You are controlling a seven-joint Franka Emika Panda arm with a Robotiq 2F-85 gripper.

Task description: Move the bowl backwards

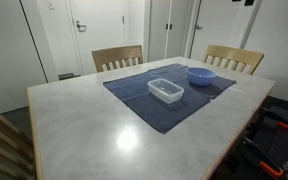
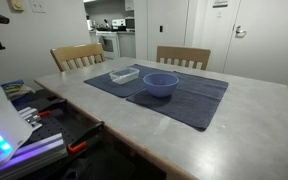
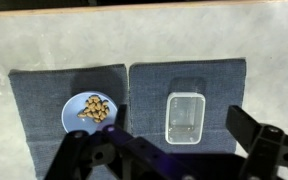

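Observation:
The light periwinkle-blue bowl [image 1: 201, 75] sits on a dark blue cloth mat [image 1: 144, 98] on the table; it shows in both exterior views [image 2: 161, 84]. In the wrist view the bowl [image 3: 89, 111] lies at lower left and holds brownish pieces of food. A clear rectangular container [image 1: 165, 91] [image 2: 124, 74] [image 3: 185, 118] sits beside it on the mat. My gripper [image 3: 179, 140] is open, high above the table, with its fingers either side of the clear container in the picture. Part of the arm shows at the left edge of the second exterior view.
The pale table [image 1: 94, 125] has two wooden chairs [image 1: 117, 57] [image 1: 234, 58] at its far side. In the wrist view the cloth appears as two mats side by side [image 3: 44, 95]. Equipment and cables lie beside the table [image 2: 24, 130]. Doors stand behind [image 1: 99, 25].

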